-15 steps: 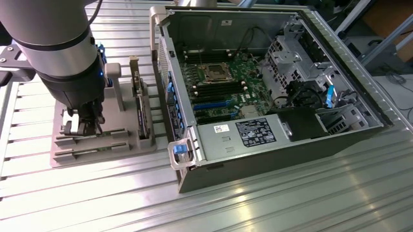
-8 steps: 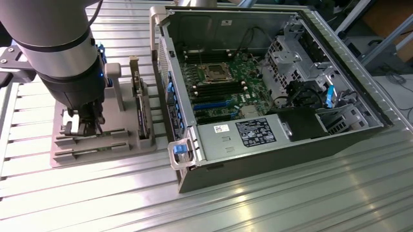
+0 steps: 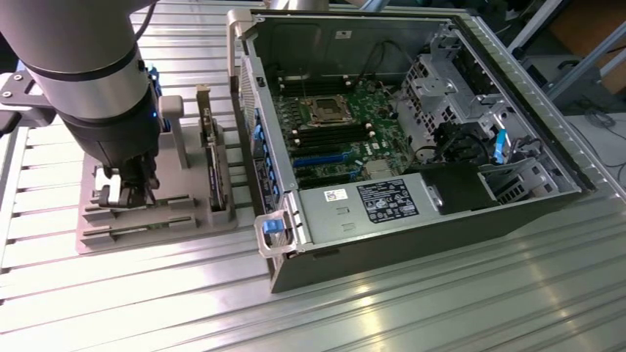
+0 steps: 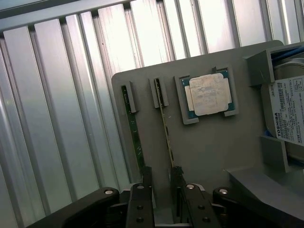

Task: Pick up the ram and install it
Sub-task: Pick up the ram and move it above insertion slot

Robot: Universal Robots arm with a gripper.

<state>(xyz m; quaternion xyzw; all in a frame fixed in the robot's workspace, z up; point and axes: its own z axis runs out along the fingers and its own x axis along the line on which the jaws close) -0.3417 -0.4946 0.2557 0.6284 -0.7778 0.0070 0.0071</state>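
the gripper point(image 4: 160, 175) is hovering, fingers point(image 4: 145, 176) spread, at the ram point(image 4: 166, 128): probably light, stiff, fragile; i'd be pinching its flat faces.

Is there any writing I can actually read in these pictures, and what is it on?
"TOSHIBA": white label on the hard drive.
The rest of that label: too small to read.
Black label on the power supply: too small to read.
Markings on the processor chip: blurred.

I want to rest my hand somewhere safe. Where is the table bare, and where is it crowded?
Bare: the slatted table in front of the computer case, and its strip before the gray tray at the exterior view's left. Crowded: the tray itself, where the pincer stands at the ram sticks.
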